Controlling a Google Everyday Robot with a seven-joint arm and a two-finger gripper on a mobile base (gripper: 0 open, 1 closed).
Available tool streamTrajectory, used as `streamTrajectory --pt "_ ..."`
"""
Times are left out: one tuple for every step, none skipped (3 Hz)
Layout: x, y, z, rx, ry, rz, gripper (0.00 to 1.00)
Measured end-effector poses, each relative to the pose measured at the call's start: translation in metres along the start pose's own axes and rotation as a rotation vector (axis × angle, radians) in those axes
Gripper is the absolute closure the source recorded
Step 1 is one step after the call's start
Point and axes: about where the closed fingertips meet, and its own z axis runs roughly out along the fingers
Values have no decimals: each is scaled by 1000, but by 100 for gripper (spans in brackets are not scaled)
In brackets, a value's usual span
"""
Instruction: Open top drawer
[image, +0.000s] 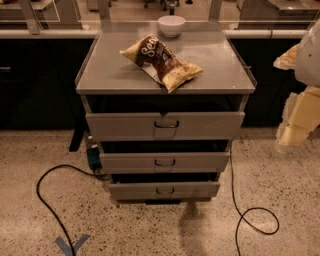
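A crumpled snack bag (165, 62) lies mid-frame on the grey cabinet top (215, 55), a white bowl (171, 25) behind it. On the speckled floor (285, 185), one black cable (45, 197) loops lower left, passing a blue tape mark (72, 244), and a second cable (255, 216) curls lower right. The gripper (292, 134) hangs at the right edge.

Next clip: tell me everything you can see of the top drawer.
The top drawer is the widest of three grey, metal-looking drawers, directly under the cabinet top. Its flat front faces the camera, level, with a small dark loop handle at centre. A dark gap lies above the front; its inside is hidden. Nothing touches it: the claw hangs apart at the right edge of the view.
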Motion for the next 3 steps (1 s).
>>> streamTrajectory --pt "0 0 0 0 0 0 0" --pt "-12 -1 23 -23 -14 -20 0" --pt "-31 -7 61 -35 -57 -40 0"
